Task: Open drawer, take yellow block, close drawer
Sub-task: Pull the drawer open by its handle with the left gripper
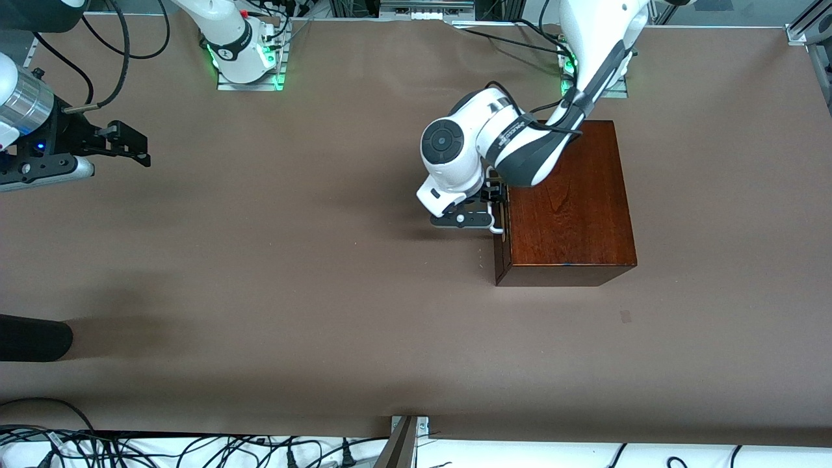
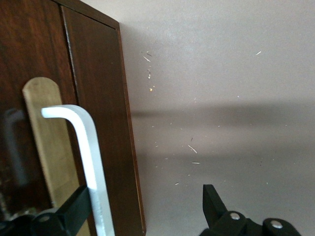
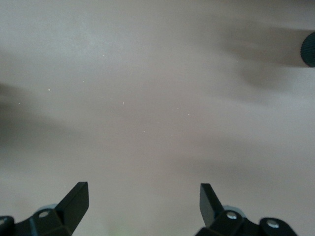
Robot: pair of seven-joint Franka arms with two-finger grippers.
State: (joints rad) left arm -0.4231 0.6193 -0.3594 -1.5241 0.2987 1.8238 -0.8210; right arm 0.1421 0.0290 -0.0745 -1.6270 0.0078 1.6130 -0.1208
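The dark wooden box [image 1: 565, 195] stands toward the left arm's end of the table. Its drawer [image 1: 500, 250] is shut, and the glossy front faces the right arm's end. In the left wrist view the drawer front [image 2: 29, 54] shows its brass plate [image 2: 44, 142] and white bar handle [image 2: 91, 162]. My left gripper [image 1: 497, 203] is open at the drawer front, and in its wrist view [image 2: 142, 209] the handle lies between the fingers, right beside one finger [image 2: 74, 206]. My right gripper [image 1: 130, 144] is open and empty, waiting above the table at the right arm's end [image 3: 142, 201]. The yellow block is hidden.
A dark rounded object [image 1: 32, 338] lies at the table's edge at the right arm's end, nearer to the front camera; it also shows in the right wrist view [image 3: 309, 49]. Cables [image 1: 195, 448] run along the front edge. The brown table [image 1: 292, 273] spreads between the arms.
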